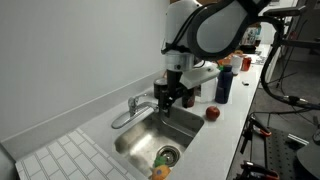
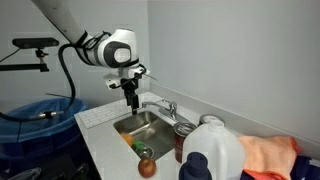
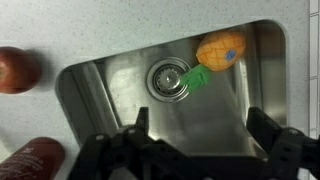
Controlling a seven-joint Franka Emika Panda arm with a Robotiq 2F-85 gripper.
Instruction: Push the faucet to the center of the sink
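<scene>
The chrome faucet (image 1: pixel 133 108) stands on the counter behind the sink (image 1: pixel 140 140), its slim curved spout swung toward the tiled side; it also shows in an exterior view (image 2: pixel 158 104). The stainless steel sink (image 2: pixel 140 124) holds a toy pineapple (image 3: pixel 221 50) near the round drain (image 3: pixel 167 78). My gripper (image 1: pixel 166 102) hangs open and empty over the basin; it shows in an exterior view (image 2: pixel 132 102) and in the wrist view (image 3: pixel 200 130), where the faucet is out of view.
A white tiled drainboard (image 1: pixel 60 155) lies beside the sink. A red apple (image 1: pixel 212 114) and a blue bottle (image 1: pixel 223 84) stand on the counter. A white jug (image 2: pixel 212 152), an orange cloth (image 2: pixel 270 158) and a reddish-brown fruit (image 2: pixel 147 167) sit near the camera. Wall behind the faucet.
</scene>
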